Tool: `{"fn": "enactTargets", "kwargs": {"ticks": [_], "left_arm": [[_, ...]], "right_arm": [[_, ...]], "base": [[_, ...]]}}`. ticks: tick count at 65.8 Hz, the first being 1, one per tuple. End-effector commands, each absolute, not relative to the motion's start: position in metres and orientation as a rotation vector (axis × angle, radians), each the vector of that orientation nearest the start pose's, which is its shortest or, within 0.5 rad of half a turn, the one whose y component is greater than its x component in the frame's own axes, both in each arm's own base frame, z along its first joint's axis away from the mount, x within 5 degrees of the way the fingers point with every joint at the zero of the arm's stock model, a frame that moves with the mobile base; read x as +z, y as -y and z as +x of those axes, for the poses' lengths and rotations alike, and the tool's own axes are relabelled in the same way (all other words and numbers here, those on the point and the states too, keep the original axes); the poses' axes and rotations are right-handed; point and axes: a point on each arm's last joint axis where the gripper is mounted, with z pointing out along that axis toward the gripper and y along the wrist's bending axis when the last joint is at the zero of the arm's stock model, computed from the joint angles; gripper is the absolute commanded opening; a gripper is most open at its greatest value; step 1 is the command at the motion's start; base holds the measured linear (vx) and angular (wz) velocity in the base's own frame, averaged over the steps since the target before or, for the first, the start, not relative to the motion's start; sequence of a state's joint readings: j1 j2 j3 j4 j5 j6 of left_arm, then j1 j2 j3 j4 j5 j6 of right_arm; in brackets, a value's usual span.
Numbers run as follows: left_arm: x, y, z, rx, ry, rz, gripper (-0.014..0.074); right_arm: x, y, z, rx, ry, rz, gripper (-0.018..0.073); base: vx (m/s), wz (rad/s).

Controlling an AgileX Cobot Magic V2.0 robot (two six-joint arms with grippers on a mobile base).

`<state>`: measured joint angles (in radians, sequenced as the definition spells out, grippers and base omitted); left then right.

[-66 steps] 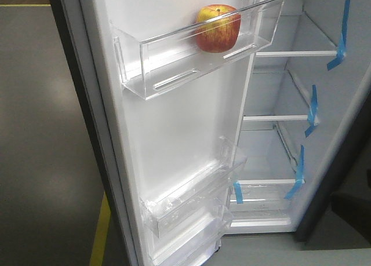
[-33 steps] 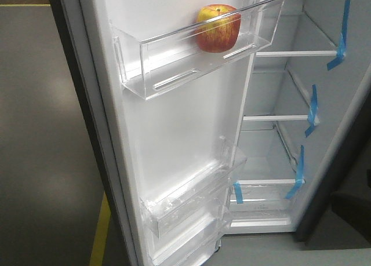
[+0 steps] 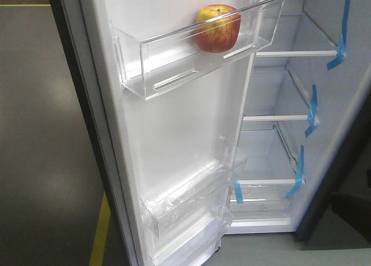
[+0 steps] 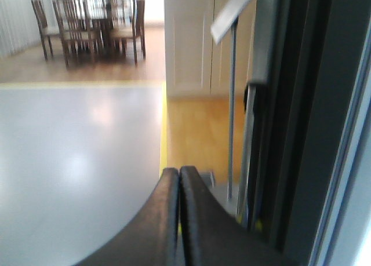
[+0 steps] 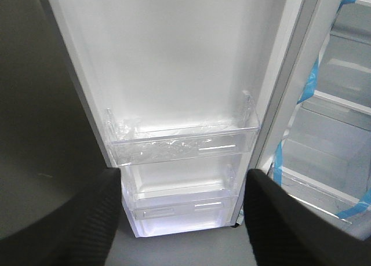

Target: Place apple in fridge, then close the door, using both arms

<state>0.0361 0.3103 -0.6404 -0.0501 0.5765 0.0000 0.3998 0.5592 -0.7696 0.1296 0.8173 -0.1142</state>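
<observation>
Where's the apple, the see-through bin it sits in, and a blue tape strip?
apple [image 3: 218, 27], front view, on its red and yellow side.
clear door bin [image 3: 174, 69], front view, on its front wall.
blue tape strip [image 3: 345, 22], front view, on the top strip's upper part.

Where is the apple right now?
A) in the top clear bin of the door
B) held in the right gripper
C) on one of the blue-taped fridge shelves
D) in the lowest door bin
A: the apple sits inside the top clear bin on the open door, and shows partly through the bin's front wall.
</observation>
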Motion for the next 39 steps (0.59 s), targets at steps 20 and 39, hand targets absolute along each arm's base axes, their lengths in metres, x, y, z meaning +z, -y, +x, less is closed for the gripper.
{"fn": "enactTargets", "kwargs": {"ticks": [20, 39], "left_arm": [[0.404, -0.001, 0.109, -0.006, -1.975, 0.000, -0.0006], [0.408, 0.002, 0.166, -0.037, -2.192, 0.085, -0.0006]], "right_arm": [[0.369, -0.045, 0.084, 0.334, -1.952, -0.479, 0.0434], [0.369, -0.045, 0.084, 0.334, -1.952, -0.479, 0.0434]], "base": [[0.00, 0.00], [0.00, 0.00]]}}
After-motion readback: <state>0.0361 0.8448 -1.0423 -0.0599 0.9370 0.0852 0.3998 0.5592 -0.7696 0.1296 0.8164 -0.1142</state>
